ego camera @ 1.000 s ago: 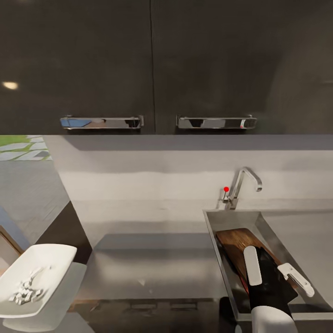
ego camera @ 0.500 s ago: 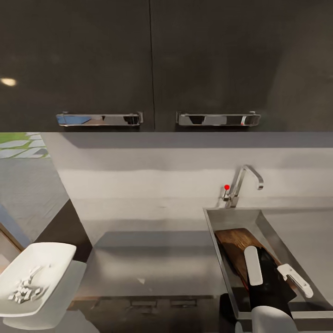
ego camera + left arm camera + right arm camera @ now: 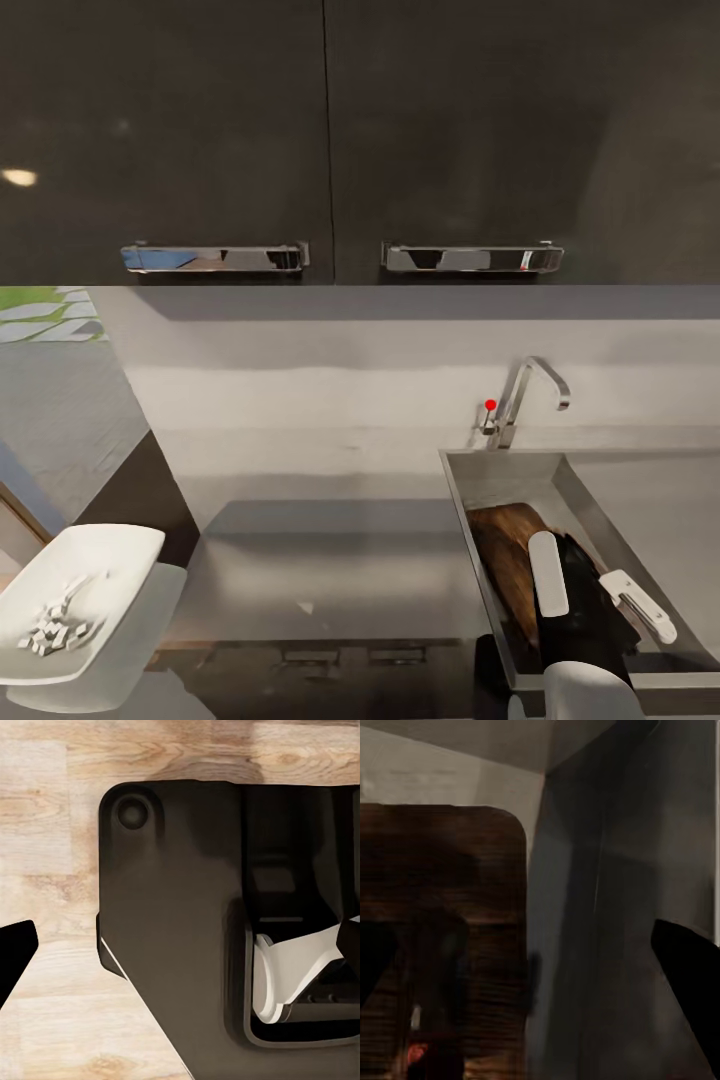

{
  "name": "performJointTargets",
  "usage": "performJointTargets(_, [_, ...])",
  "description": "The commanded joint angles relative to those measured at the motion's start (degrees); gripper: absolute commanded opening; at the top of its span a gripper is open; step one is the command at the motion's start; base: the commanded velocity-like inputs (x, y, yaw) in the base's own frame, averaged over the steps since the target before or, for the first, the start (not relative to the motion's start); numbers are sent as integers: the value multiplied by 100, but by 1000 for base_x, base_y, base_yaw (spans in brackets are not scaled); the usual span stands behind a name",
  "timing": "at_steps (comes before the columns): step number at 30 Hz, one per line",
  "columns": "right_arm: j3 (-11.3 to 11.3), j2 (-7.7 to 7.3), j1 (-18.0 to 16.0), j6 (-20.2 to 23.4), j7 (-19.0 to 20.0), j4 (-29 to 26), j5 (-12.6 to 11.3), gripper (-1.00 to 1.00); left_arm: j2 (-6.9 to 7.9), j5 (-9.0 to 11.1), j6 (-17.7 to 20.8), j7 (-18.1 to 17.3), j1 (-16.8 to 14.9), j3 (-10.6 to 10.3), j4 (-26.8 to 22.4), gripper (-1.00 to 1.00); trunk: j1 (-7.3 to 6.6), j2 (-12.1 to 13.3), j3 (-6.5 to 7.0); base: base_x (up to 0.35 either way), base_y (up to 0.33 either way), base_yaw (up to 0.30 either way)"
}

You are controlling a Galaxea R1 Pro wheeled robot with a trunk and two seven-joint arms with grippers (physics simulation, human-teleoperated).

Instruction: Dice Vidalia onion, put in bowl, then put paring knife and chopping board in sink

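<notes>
I saw the chopping board (image 3: 505, 560) lying inside the sink (image 3: 478, 478), tilted against the basin's left wall, its near end hidden under my right gripper (image 3: 600, 590). In the right wrist view the chopping board (image 3: 442, 907) showed a rounded corner next to the grey steel wall of the sink (image 3: 615, 907), and a small red spot at its lower edge may have been the paring knife; I could not confirm that. The right gripper's two white fingers (image 3: 547, 573) stood spread apart above the board, with nothing between them: the jaws were released.

The curved chrome tap (image 3: 530, 395) with its red knob (image 3: 490, 406) stood behind the basin. The grey countertop (image 3: 330, 560) extended to the left of the sink. At its far left the white bowl (image 3: 100, 560) held the diced onion (image 3: 55, 625) as small pale bits.

Dark wall cabinets (image 3: 330, 130) with two chrome bar handles (image 3: 215, 258) hung above.

The left wrist view showed a dark robot part (image 3: 180, 915) over a light wooden floor (image 3: 45, 832); I could not tell the state of the left gripper's jaws.
</notes>
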Motion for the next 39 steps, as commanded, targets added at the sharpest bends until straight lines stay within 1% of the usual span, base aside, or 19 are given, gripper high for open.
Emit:
performJointTargets(1, [-10, 4, -3, 59, -19, -10, -12, 100, 3, 39, -6, -10, 2, -29, -9, 100, 4, -12, -11, 0, 0, 0])
performJointTargets(9, [-1, 4, -8, 61, -19, -95, -11, 100, 3, 39, -6, -10, 2, -29, -1, 100, 4, -12, -11, 0, 0, 0])
performJointTargets(11, [73, 4, -7, 75, -19, -247, -9, 100, 3, 39, -6, -10, 2, -29, -1, 100, 4, -12, -11, 0, 0, 0])
performJointTargets(12, [170, 4, -6, 85, -19, -410, -10, 100, 3, 39, -6, -10, 2, -29, -1, 100, 4, -12, -11, 0, 0, 0])
performJointTargets(13, [322, 4, -5, 95, -19, -631, -11, 100, 3, 39, -6, -10, 2, -29, -1, 100, 4, -12, -11, 0, 0, 0])
performJointTargets(15, [739, 4, -5, 138, -24, -1178, -8, 100, 3, 39, -6, -10, 2, -29, 1, 100, 4, -12, -11, 0, 0, 0])
performJointTargets(16, [1078, 4, -6, 250, -26, -1555, -7, 100, 3, 39, -6, -10, 2, -29, 0, 100, 4, -12, -11, 0, 0, 0])
performJointTargets(17, [1265, 4, -7, 389, -27, -1753, -6, 100, 3, 39, -6, -10, 2, -29, 0, 100, 4, -12, -11, 0, 0, 0])
performJointTargets(18, [1395, 4, -6, 580, -25, -1912, -8, 100, 3, 39, -6, -10, 2, -29, 2, 100, 4, -12, -11, 0, 0, 0])
performJointTargets(20, [1534, 4, -2, 991, 7, -2126, -19, 100, 3, 39, -6, -10, 2, -29, 7, 100, 4, -12, -11, -19, 0, 0])
performJointTargets(21, [1587, 4, -3, 1211, 135, -2216, -68, 100, 3, 39, -6, -10, 2, -29, 26, 100, 4, -12, -11, -169, 0, 0])
performJointTargets(23, [1677, 4, -4, 1364, 461, -2273, -155, 100, 3, 39, -6, -13, 2, -29, 51, 100, 4, -12, -11, -248, 0, 0])
performJointTargets(26, [1853, 4, -6, 1453, 946, -2310, -210, 100, 3, 39, -6, -14, 2, -29, 66, 100, 4, -12, -11, -307, 0, 0])
performJointTargets(28, [1959, 4, -5, 1471, 1051, -2337, -223, 100, 3, 39, -6, -15, 2, -29, 68, 100, 4, -12, -11, -328, 0, 0])
performJointTargets(30, [2178, 4, -6, 1478, 1100, -2387, -225, 100, 3, 39, -6, -15, 2, -29, 69, 100, 4, -12, -11, -332, 0, 0])
performJointTargets(33, [2602, 4, -3, 1482, 1150, -2425, -230, 100, 3, 39, -6, -18, 2, -29, 70, 100, 4, -12, -11, -334, 0, 0])
performJointTargets(35, [2769, 4, -5, 1483, 1263, -2432, -229, 100, 3, 39, -6, -13, 2, -29, 70, 100, 4, -12, -11, -335, 0, 0])
performJointTargets(37, [2886, 4, -3, 1502, 1490, -2434, -226, 100, 3, 39, -6, -14, 2, -29, 70, 100, 4, -12, -11, -335, 0, 0])
performJointTargets(39, [2940, 4, -2, 1543, 1730, -2435, -222, 100, 3, 39, -6, -14, 2, -29, 70, 100, 4, -12, -11, -335, 0, 0])
